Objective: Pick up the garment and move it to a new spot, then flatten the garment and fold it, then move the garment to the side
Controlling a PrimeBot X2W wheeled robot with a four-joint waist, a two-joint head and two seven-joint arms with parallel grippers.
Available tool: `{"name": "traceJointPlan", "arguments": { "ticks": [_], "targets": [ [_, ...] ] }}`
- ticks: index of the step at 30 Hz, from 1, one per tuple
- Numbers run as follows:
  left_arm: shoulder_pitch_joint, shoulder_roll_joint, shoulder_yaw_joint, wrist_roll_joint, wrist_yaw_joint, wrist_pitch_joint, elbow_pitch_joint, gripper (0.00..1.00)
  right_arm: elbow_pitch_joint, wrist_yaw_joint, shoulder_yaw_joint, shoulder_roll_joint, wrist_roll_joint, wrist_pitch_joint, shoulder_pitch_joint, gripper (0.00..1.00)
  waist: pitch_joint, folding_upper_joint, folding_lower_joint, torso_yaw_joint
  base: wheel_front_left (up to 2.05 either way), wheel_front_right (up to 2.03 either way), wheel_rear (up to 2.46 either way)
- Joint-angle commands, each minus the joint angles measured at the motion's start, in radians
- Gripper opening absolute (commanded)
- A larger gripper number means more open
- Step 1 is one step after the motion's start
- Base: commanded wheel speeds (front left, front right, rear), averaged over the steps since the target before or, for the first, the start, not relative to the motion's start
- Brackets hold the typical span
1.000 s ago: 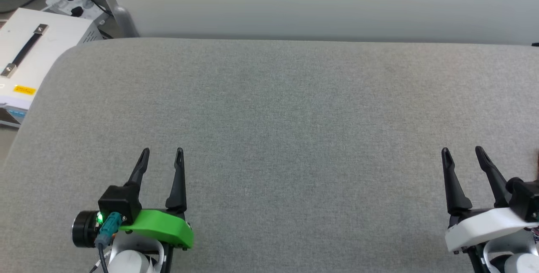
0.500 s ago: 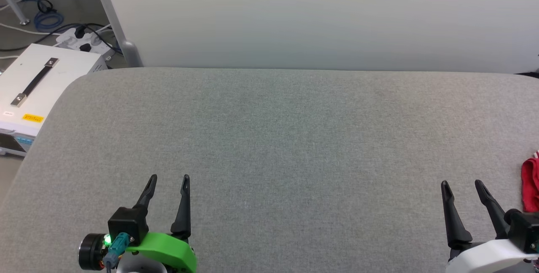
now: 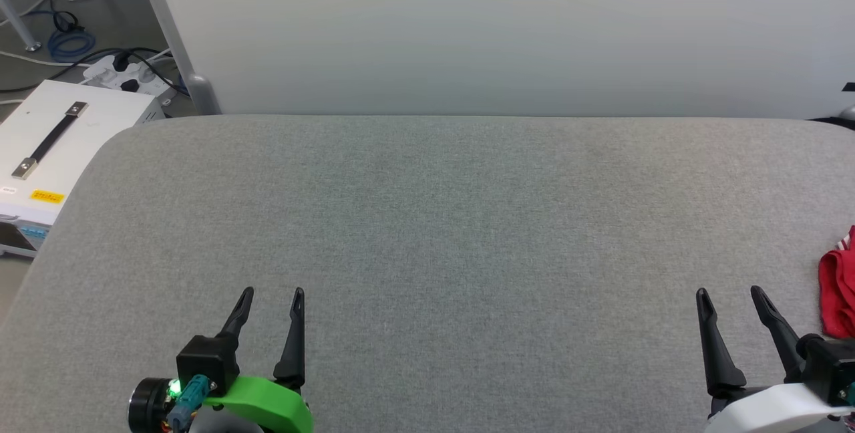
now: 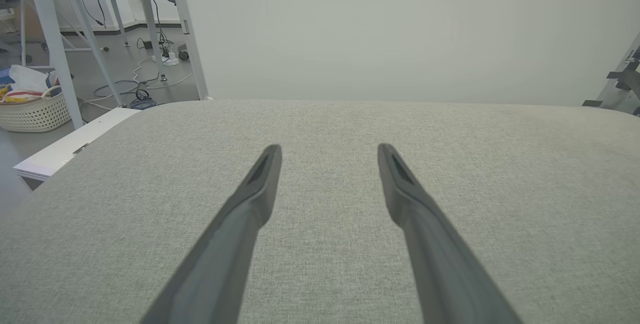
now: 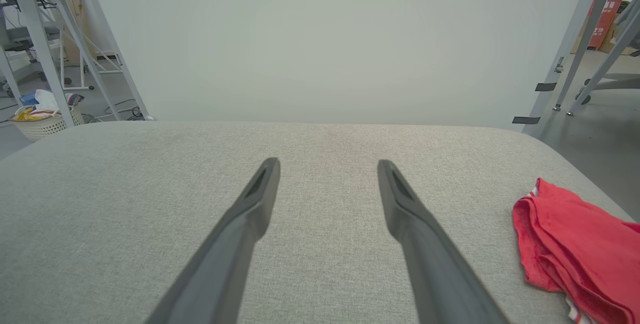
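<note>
Your left gripper [image 3: 272, 294] sits low at the left of the head view, green bracket behind it, 2 dark fingers pointing away from the robot over the grey fabric table [image 3: 434, 219]. Fingers are apart and empty. The left wrist view shows the gap with table fabric beneath it. Whether the tips touch the surface, you cannot tell from these angles.

Your right gripper [image 3: 728, 293] sits at the lower right, white bracket behind it, 2 fingers spread about as wide, also empty, pointing the same way. The 2 grippers are level with each other and well apart, 1 toward each side of the table.

The garment [image 3: 838, 286] lies at the table's right edge, just right of the right gripper and apart from it. The head view cuts it off at the frame edge. The right wrist view gives you more: a crumpled red heap on the fabric, right of the right-hand finger, doubled over on itself in several layers. There's a sliver of white-striped trim at its far corner and a bit of white at its near end.

Behind the table's far edge stands a plain white panel [image 3: 467, 32]. Off the table's left corner, on the floor, there's a white case [image 3: 53, 146] with a black handle, and a power strip [image 3: 127, 75] with cables past it.
</note>
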Motion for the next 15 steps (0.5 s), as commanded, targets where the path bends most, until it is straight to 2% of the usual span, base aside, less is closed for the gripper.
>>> {"name": "traceJointPlan", "arguments": {
  "ticks": [1,14,15],
  "targets": [
    [0.002,0.005,0.001,0.002,-0.004,-0.006,0.005,1.00,-0.009,-0.008,0.002,0.000,-0.009,0.001,0.008,1.00,0.001,0.0000,0.0001,0.002,0.00,0.00,0.00],
    [-0.006,0.006,-0.002,-0.004,0.000,-0.006,0.007,1.00,-0.015,-0.008,0.008,0.000,-0.002,0.001,0.006,1.00,0.011,0.0000,0.0001,0.005,0.00,0.00,0.00],
    [-0.002,0.000,-0.002,-0.001,0.000,0.000,0.009,0.00,-0.008,0.001,0.007,0.000,-0.001,0.000,0.000,0.00,0.011,0.0000,0.0001,0.005,0.00,0.00,0.00]
  ]
}}
